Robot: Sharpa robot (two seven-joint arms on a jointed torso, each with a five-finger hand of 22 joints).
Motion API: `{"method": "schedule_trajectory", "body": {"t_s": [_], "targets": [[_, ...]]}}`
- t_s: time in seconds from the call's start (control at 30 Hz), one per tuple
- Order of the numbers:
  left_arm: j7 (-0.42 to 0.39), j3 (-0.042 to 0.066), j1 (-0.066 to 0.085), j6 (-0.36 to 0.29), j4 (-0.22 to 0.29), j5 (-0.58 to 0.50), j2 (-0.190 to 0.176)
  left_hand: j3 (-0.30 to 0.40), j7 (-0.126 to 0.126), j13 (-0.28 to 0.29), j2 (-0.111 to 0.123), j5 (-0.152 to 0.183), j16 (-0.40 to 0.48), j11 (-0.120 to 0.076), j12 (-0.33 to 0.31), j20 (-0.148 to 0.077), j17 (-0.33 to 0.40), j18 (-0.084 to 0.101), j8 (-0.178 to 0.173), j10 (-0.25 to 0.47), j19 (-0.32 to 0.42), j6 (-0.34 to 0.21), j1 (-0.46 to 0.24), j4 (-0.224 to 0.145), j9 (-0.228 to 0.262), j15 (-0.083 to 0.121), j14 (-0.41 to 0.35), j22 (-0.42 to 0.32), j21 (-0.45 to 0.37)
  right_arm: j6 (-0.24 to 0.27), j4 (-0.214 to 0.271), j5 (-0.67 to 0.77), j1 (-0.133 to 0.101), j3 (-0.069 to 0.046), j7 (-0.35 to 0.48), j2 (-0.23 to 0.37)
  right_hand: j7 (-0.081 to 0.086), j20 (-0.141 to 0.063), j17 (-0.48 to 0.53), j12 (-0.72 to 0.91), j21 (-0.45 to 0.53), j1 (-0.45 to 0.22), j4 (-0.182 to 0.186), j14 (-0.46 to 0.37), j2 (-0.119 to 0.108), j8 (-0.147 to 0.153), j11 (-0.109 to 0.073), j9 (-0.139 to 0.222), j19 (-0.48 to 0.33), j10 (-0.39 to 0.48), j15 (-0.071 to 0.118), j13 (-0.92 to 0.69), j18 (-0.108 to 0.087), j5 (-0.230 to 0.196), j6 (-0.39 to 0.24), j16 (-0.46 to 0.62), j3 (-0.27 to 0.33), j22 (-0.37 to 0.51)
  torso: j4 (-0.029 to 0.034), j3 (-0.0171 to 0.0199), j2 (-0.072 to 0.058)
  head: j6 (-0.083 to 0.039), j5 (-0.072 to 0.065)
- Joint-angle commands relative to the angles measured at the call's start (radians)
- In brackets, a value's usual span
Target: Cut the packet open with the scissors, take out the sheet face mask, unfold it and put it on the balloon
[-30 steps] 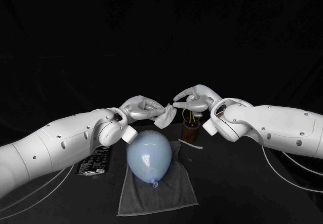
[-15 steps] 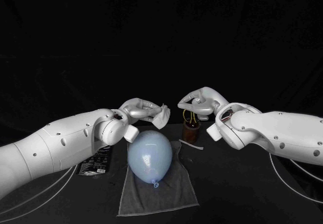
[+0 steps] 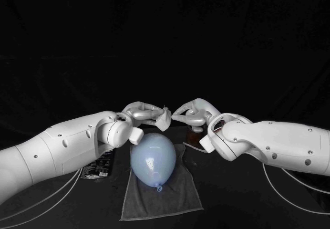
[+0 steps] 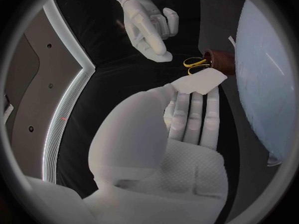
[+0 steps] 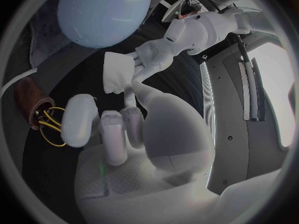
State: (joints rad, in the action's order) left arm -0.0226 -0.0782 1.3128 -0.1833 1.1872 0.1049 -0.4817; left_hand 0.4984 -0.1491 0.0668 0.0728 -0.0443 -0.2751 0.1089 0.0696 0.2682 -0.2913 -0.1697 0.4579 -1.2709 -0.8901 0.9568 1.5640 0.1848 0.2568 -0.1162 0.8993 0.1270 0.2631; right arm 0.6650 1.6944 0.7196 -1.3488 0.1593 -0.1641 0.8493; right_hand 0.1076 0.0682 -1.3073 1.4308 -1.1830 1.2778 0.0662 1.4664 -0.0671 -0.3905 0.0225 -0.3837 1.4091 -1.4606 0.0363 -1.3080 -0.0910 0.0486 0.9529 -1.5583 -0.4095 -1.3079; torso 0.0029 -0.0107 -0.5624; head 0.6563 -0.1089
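My left hand point(image 3: 144, 113) pinches a small folded white sheet mask point(image 3: 164, 121) in the air just above the far end of the pale blue balloon point(image 3: 152, 157). The mask point(image 4: 201, 82) sits between that hand's thumb and fingertips point(image 4: 190, 104). My right hand point(image 3: 191, 113) hovers close beside the mask point(image 5: 117, 73), fingers nearly shut and holding nothing; a small gap to the right hand point(image 4: 149, 27) shows in the left wrist view. The right hand appears beyond the mask. The balloon lies on a grey towel point(image 3: 165, 198). The dark packet point(image 3: 96, 167) lies left of it.
A brown holder point(image 3: 194, 136) with yellow-handled scissors point(image 4: 196, 63) stands right of the balloon's far end, partly behind my right arm. The holder point(image 5: 31, 104) and scissor handles point(image 5: 51, 125) lie just beside my right hand point(image 5: 118, 127). The balloon point(image 5: 102, 12) is below both hands.
My right hand has moved left, closing on the mask, and its arm now covers part of the holder. The left hand keeps the mask, drawn in slightly.
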Motion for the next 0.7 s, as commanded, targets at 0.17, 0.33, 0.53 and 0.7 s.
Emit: {"method": "schedule_trajectory", "body": {"t_s": [0.17, 0.33, 0.53, 0.7], "targets": [[0.008, 0.001, 0.001, -0.016, 0.015, -0.052, 0.0, 0.006, -0.005, 0.001, 0.003, -0.003, -0.005, -0.001, 0.005, -0.003, -0.002, -0.006, 0.004, -0.009, -0.005, 0.002, -0.008, -0.002, 0.138, 0.002, 0.004, 0.002, 0.006, 0.055, -0.053, 0.006, 0.007, 0.0, -0.069, -0.055, 0.001, -0.002, -0.228, 0.006, 0.001, 0.0, 0.007, 0.097, -0.003, 0.005, 0.006, 0.002, 0.007, -0.014, 0.003, -0.142, 0.009, 0.003, -0.006, -0.002, 0.005, -0.062, -0.0002, -0.0007, -0.001, -0.001, -0.002], [0.009, 0.002, 0.001, -0.011, 0.022, -0.062, -0.001, 0.007, -0.005, 0.0, 0.004, -0.003, -0.006, -0.001, 0.005, -0.004, -0.002, -0.006, 0.004, -0.009, -0.005, 0.003, -0.009, -0.003, 0.138, 0.002, 0.004, 0.003, 0.006, 0.072, -0.081, 0.016, 0.01, 0.0, -0.079, -0.086, 0.005, 0.0, -0.225, 0.002, 0.009, -0.014, 0.019, 0.096, -0.015, 0.014, 0.01, 0.007, 0.004, -0.012, -0.001, -0.139, 0.008, 0.002, -0.011, -0.001, 0.017, -0.059, 0.0009, -0.0003, 0.0, 0.001, -0.003], [0.011, 0.002, 0.001, -0.01, 0.027, -0.065, -0.001, 0.014, -0.006, 0.0, 0.005, -0.003, -0.009, -0.001, 0.004, -0.005, -0.004, -0.005, 0.003, -0.009, -0.002, 0.004, -0.011, -0.011, 0.139, 0.002, 0.0, 0.006, 0.01, 0.092, -0.102, 0.036, 0.011, 0.0, -0.086, -0.111, 0.015, 0.005, -0.221, -0.008, 0.023, -0.031, 0.037, 0.095, -0.035, 0.031, 0.018, 0.015, -0.001, -0.003, -0.007, -0.13, 0.006, 0.001, -0.026, 0.0, 0.039, -0.053, 0.0001, -0.0006, 0.001, 0.001, -0.002], [0.012, 0.002, 0.001, -0.01, 0.028, -0.066, 0.0, 0.023, -0.007, -0.001, 0.006, -0.003, -0.012, 0.0, 0.002, -0.006, -0.005, -0.004, 0.002, -0.009, 0.002, 0.004, -0.014, -0.018, 0.139, 0.001, -0.004, 0.01, 0.015, 0.093, -0.112, 0.047, 0.012, -0.001, -0.088, -0.122, 0.019, 0.008, -0.22, -0.012, 0.028, -0.039, 0.049, 0.095, -0.047, 0.038, 0.022, 0.017, -0.003, 0.001, -0.011, -0.126, 0.005, 0.0, -0.03, 0.001, 0.055, -0.051, 0.0002, -0.0004, 0.0, 0.0, -0.003]]}}
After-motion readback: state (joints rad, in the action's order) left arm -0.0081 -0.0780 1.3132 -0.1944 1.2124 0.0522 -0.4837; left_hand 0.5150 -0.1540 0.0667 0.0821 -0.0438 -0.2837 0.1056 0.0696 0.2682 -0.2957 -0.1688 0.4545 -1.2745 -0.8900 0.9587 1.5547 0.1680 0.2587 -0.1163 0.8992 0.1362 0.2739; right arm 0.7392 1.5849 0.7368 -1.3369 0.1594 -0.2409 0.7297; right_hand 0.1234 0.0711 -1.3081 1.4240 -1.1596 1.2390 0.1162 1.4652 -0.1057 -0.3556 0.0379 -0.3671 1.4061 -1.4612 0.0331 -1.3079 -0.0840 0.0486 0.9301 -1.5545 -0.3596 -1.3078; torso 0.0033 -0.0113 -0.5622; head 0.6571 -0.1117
